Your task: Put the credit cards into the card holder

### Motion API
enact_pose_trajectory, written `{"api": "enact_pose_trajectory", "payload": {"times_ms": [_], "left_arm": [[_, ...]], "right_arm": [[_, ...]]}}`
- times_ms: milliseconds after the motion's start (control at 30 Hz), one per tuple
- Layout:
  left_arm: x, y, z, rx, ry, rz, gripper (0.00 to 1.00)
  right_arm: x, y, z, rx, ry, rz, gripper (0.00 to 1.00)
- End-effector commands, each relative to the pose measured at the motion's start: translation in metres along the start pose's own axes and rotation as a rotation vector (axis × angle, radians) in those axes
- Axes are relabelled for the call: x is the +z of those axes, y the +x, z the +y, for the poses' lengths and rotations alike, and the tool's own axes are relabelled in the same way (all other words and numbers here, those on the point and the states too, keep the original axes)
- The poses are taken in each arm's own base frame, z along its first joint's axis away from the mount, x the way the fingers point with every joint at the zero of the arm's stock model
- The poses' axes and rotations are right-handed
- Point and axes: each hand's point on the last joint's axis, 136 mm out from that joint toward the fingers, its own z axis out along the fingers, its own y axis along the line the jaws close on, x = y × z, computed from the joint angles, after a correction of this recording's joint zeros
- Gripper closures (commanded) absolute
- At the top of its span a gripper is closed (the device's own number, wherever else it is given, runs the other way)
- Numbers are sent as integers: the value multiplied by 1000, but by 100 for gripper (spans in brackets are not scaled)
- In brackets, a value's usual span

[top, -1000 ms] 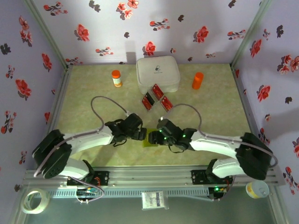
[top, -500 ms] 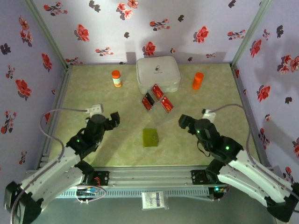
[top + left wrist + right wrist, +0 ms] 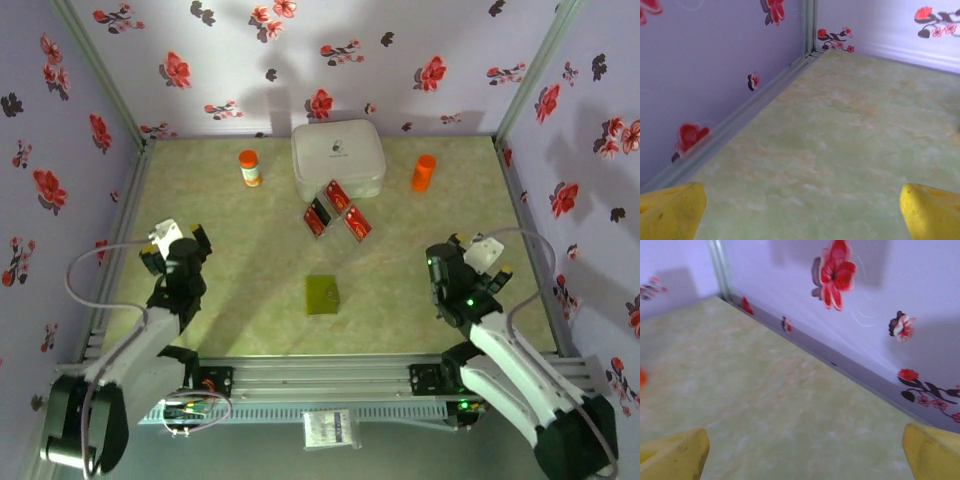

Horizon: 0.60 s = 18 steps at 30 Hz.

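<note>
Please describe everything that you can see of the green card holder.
The card holder is small, flat, squarish and olive-green, apparently closed; it is too small in view to judge its material. It lies flat on the table, near the front centre. Nothing touches it; the cards lie apart, farther back.

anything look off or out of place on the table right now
Nothing spilled or damaged. Three credit cards lie askew in a loose cluster by the white case, apart from the card holder.
</note>
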Motion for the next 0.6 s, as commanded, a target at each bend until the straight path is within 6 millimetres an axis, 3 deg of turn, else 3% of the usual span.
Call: {"api": "enact_pose_trajectory", "payload": {"times_ms": [0, 100, 300, 400, 567], "left_arm": [[16, -39, -13, 49, -7, -125, 0], [32, -26, -19, 98, -17, -97, 0], [52, 8, -13, 158, -26, -53, 0], [56, 6, -16, 127, 16, -81, 0], [60, 20, -24, 128, 90, -86, 0]], "right_arm": [[19, -15, 12, 31, 16, -15, 1], [41, -12, 18, 13, 32, 48, 1], [74, 7, 52, -144, -47, 77, 1], [83, 22, 68, -94, -152, 53, 1], [88, 23, 94, -88, -299, 73, 1]]}}
